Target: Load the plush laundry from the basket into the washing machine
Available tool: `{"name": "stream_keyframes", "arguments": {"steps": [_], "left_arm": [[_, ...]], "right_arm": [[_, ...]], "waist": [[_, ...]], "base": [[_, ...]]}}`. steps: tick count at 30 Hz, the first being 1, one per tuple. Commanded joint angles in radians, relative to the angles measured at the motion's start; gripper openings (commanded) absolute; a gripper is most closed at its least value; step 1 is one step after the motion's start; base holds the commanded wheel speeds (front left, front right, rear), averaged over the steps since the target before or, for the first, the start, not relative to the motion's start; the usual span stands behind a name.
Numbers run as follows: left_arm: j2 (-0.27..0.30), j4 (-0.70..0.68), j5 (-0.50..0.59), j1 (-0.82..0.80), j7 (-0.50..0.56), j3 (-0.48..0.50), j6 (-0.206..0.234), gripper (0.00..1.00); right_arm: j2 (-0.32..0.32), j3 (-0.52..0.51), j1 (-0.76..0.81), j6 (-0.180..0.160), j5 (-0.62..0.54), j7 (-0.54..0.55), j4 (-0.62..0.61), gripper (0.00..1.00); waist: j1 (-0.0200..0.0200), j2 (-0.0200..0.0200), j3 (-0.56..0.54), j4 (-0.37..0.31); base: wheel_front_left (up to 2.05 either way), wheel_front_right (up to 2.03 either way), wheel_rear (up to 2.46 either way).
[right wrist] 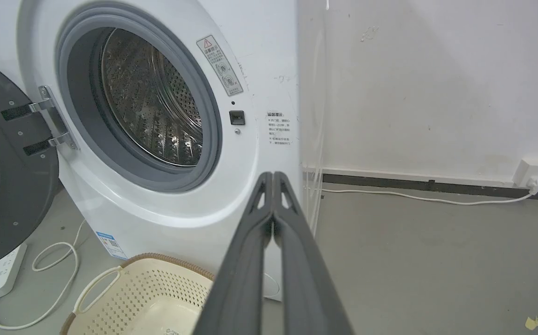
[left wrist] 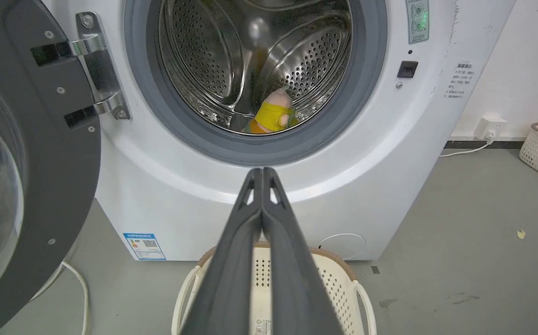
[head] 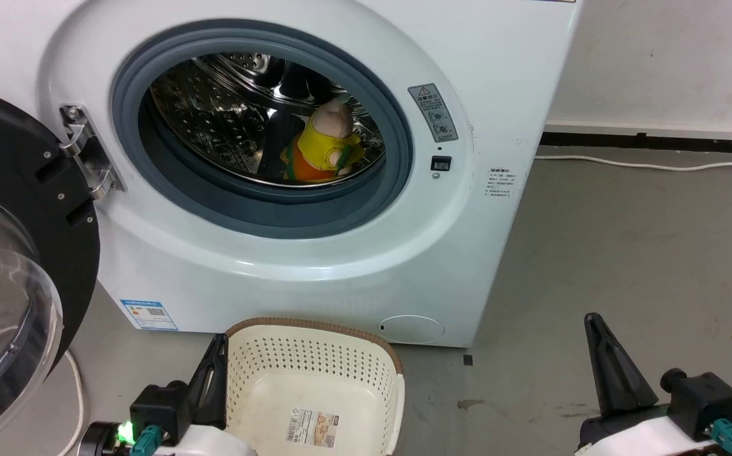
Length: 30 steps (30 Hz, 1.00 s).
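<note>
1. Loading looks done: the plush laundry (head: 325,149) sits in the washing machine (head: 480,95), ahead of my left end effector (left wrist: 262,173).
2. The basket (head: 315,324) below it holds no toy.
3. That one and my right end effector (right wrist: 272,176) are pinched together, empty.

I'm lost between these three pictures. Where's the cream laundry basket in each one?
Head view: basket bottom centre.
Left wrist view: basket bottom centre, partly behind the left claw.
Right wrist view: basket bottom left.
Shared landmark: the blue sticker low on the front of the washing machine.
</note>
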Motion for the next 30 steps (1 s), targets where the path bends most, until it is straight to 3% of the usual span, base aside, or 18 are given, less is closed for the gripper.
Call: {"name": "stream_keyframes", "arguments": {"steps": [1,30], "left_arm": [[-0.006,-0.008,0.009,-0.005,0.005,0.006,0.005,0.0],[-0.02,-0.042,0.041,-0.01,0.062,0.028,0.01,0.0]], "right_arm": [[0.0,-0.003,-0.011,0.0,-0.009,0.005,0.002,0.0],[0.0,-0.014,-0.024,0.0,-0.05,0.062,0.003,0.0]], "waist": [[0.0,0.0,-0.001,0.0],[0.0,0.0,-0.011,0.001]], "base": [[0.0,0.0,0.0],[0.0,0.0,0.0]]}}
